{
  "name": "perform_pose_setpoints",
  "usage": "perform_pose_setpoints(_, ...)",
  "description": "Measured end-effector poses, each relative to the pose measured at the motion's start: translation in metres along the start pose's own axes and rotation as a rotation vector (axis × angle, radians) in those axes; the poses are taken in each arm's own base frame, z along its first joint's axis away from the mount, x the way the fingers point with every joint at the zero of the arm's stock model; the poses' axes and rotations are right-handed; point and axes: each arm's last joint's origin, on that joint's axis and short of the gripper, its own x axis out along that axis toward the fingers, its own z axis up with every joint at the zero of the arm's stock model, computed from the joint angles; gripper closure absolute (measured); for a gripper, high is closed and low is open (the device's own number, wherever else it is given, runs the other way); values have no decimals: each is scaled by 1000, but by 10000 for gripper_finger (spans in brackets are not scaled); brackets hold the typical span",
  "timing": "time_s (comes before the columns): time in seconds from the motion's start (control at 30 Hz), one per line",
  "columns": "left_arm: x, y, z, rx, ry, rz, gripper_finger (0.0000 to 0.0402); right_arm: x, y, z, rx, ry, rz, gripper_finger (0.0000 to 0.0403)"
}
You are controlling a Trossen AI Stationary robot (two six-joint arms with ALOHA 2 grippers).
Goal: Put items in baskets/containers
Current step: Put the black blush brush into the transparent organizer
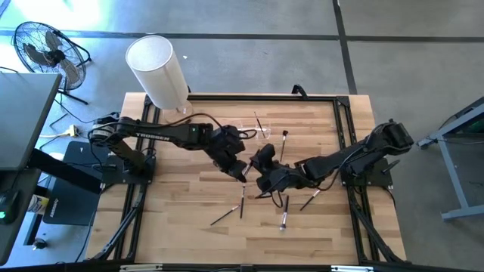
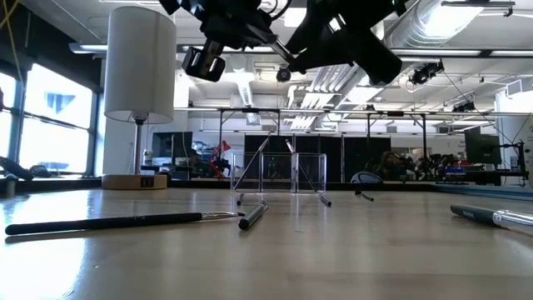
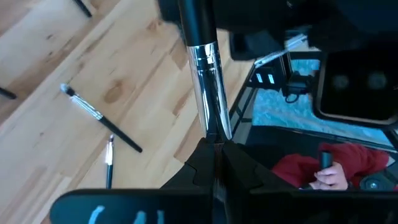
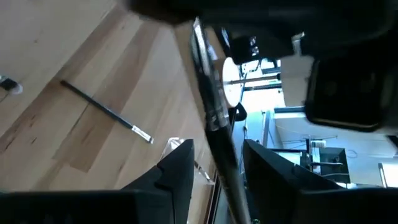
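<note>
On the pale wooden slatted worktop [image 1: 189, 227], the clear boxy plastic holder [image 2: 293, 173] stands toward the far edge. Mid-worktop, the left tool [image 1: 240, 171] clamps a thin dark-handled brush [image 3: 208, 93] by its silver ferrule; the right tool [image 1: 266, 181] stands wide around it. Pinched near one end, the brush could pivot and miss the holder.

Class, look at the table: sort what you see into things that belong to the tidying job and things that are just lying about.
Part of the job:
- brushes scattered on the table
- brush gripped in the left pincer, passing between the open fingers of the right pincer
- clear holder with brushes leaning in it

Just lying about:
- white cylinder
- fan on the floor
</note>
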Motion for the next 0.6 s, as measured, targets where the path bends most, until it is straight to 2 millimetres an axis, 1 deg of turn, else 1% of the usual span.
perform_pose_setpoints(0.13, 3, -4, -3, 30, 0, -20, 401, 3, -1, -2, 1, 2, 9, 280)
perform_pose_setpoints(0.23, 4, -8, -4, 56, 2, -42, 401, 4, -2, -3, 7, 7, 3, 294)
perform_pose_setpoints(0.3, 5, -10, -6, 73, 4, -52, 401, 6, -3, -4, 19, -6, 17, 312)
perform_pose_setpoints(0.4, 5, -9, -6, 71, -12, -41, 400, 7, -2, -5, 29, -31, 55, 354)
perform_pose_setpoints(0.43, 5, -10, -6, 74, -20, -43, 397, 7, 0, -6, 18, -28, 70, 371)
perform_pose_setpoints(0.47, 4, -10, -5, 75, -26, -40, 391, 8, 1, -7, 23, -22, 72, 376)
perform_pose_setpoints(0.6, 5, -10, -4, 76, -64, -20, 354, 7, 3, -8, 64, -11, 94, 374)
